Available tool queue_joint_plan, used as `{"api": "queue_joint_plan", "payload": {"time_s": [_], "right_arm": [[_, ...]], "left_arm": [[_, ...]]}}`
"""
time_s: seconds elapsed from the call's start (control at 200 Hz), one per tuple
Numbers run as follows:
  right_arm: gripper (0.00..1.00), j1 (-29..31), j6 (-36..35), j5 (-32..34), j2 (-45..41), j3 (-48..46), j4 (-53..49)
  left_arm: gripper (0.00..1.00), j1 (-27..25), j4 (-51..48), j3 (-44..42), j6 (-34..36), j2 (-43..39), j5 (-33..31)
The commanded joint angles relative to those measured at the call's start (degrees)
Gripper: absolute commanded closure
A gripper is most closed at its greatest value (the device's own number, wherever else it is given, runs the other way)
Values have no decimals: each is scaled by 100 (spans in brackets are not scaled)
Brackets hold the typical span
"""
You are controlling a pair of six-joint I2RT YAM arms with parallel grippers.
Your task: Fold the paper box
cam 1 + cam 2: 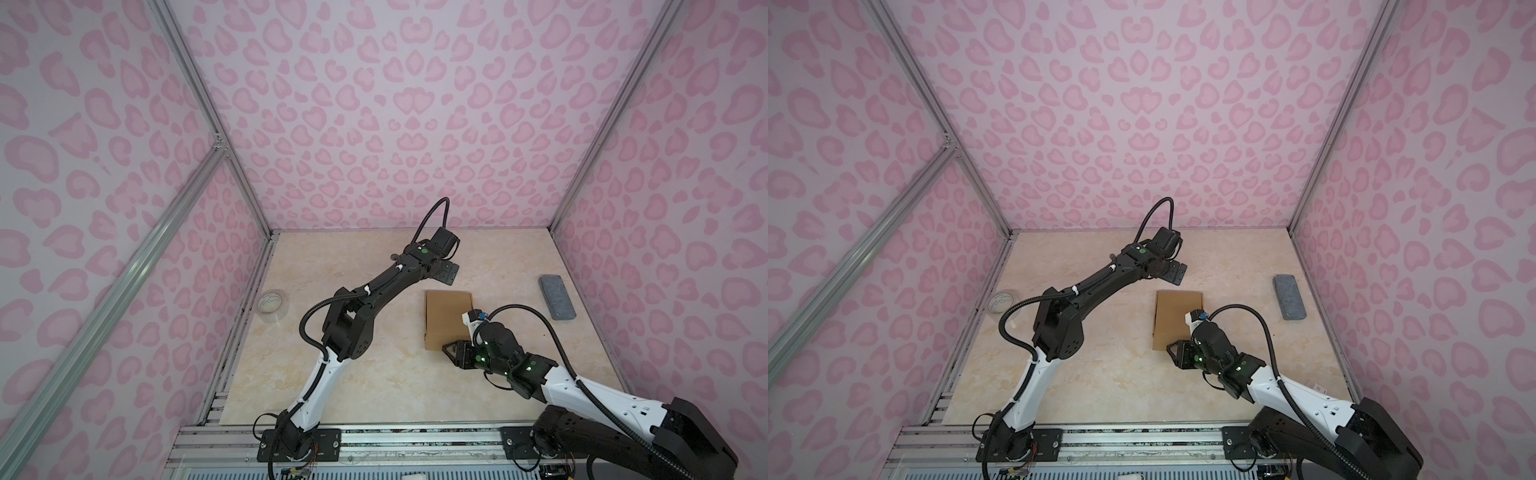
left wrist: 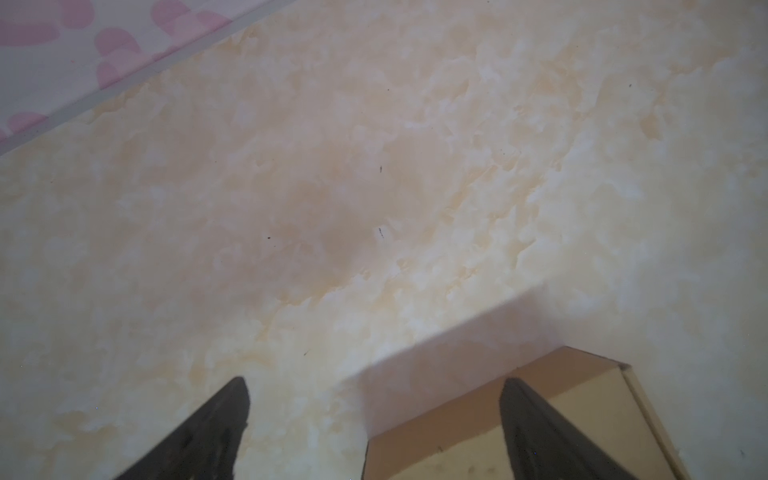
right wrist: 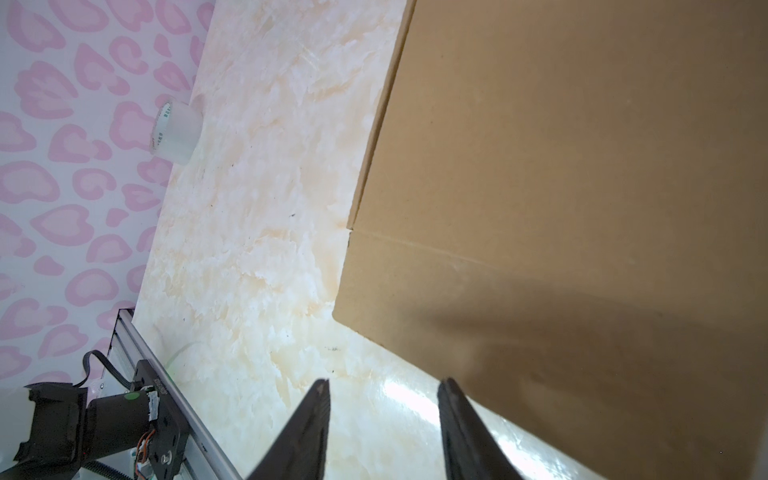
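- lying flat on the beige marbled tabletop [image 1: 374,374], the plain brown cardboard paper box [image 1: 445,316] [image 1: 1176,318] sits right of the table's middle, between the two grippers, in both top views
- left gripper [image 1: 448,273], black with two fingers, stands near the box's far edge; in the left wrist view [image 2: 374,382] its jaws are spread wide with bare table and part of the box between them, and one finger overlaps a corner of the box [image 2: 582,390]
- right gripper [image 1: 452,350] is at the box's near edge; in the right wrist view [image 3: 384,382] its jaws are partly spread and grip nothing, glossy table showing between them, with one finger just beside the box's edge [image 3: 582,166]; whether it touches cannot be told
- grey rectangular block [image 1: 557,297] lies well to the right of the box
- clear tape roll [image 1: 272,306] stands at the table's left edge, well apart from the box
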Motion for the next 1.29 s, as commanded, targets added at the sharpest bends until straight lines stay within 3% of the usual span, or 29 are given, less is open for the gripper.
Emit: {"api": "queue_joint_plan", "payload": {"time_s": [0.0, 1.29], "right_arm": [[55, 10, -25, 97, 65, -31, 195], [56, -46, -181, 98, 463, -86, 404]], "left_arm": [[3, -27, -192, 207, 75, 173, 22], [3, -35, -381, 123, 77, 715, 258]]}}
